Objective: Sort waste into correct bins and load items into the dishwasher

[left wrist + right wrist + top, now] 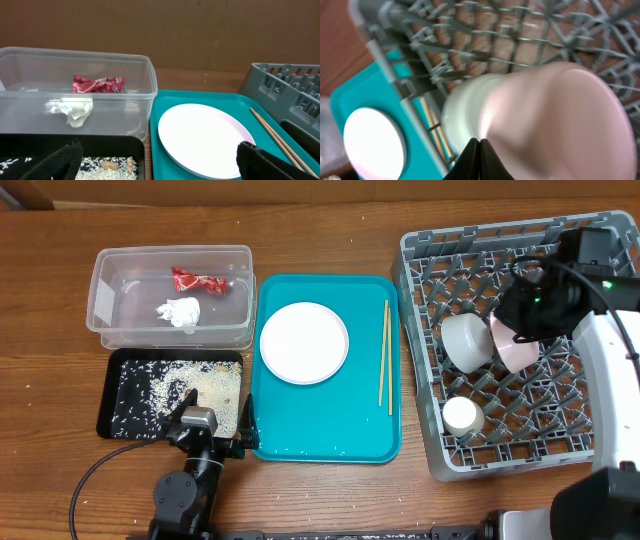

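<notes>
Blurry pink bowl [560, 115] — rack [287, 82] (edge-cut)

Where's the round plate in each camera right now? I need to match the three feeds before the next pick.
Overhead: the plate lies near the centre, on the teal tray, left of the chopsticks.
Left wrist: the plate is at lower right of centre, on the tray.
Right wrist: the plate is in the lower left corner, blurred.
Shared landmark: the teal tray lies under the plate in every view.
</notes>
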